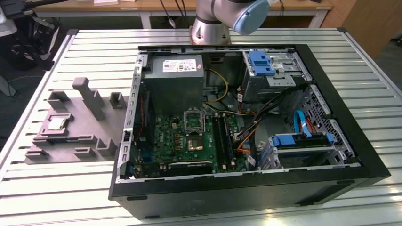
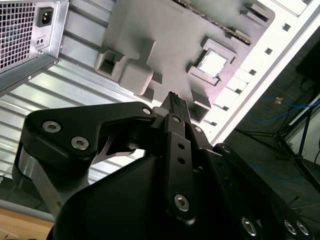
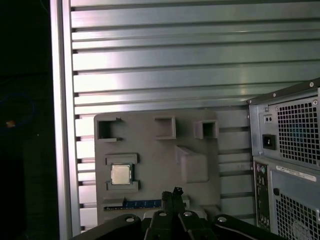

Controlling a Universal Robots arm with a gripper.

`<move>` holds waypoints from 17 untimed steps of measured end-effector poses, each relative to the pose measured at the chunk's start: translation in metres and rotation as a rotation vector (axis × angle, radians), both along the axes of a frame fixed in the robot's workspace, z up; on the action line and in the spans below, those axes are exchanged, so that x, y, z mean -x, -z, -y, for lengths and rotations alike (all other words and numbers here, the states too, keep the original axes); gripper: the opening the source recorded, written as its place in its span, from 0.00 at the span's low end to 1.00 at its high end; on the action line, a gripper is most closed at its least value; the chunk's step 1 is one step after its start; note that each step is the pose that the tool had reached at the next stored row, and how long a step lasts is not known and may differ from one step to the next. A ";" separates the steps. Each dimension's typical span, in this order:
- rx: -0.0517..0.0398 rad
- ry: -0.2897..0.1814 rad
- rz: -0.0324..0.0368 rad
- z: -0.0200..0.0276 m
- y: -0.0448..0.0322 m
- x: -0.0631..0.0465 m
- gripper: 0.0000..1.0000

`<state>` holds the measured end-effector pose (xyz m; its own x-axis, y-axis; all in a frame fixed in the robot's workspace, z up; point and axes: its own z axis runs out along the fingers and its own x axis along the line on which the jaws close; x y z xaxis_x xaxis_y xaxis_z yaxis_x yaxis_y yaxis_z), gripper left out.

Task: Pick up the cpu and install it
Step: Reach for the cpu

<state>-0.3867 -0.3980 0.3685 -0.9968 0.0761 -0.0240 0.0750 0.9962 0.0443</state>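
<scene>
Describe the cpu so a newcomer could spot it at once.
At the exterior view's left, beside the open computer case, lies a grey moulded tray. The cpu sits in its square recess: a small flat silvery square, unlike the matte grey blocks around it.

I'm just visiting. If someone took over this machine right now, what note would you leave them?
Gripper: fingers shut, holding nothing, pointing toward the grey tray and apart from it.
Cpu: lying in its recess in the tray, on the exterior view's left of the open computer case.
Done: nothing shows yet.
Left: the pickup and the install; the socket holds no cpu.
</scene>
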 end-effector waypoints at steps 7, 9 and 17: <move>0.0000 0.000 0.0000 0.0000 0.0007 0.009 0.11; -0.0001 0.000 0.0001 0.0000 0.0009 0.013 0.11; 0.0000 0.000 0.0001 0.0000 0.0020 0.033 0.11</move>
<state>-0.4195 -0.3980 0.3665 -0.9968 0.0762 -0.0241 0.0750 0.9962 0.0443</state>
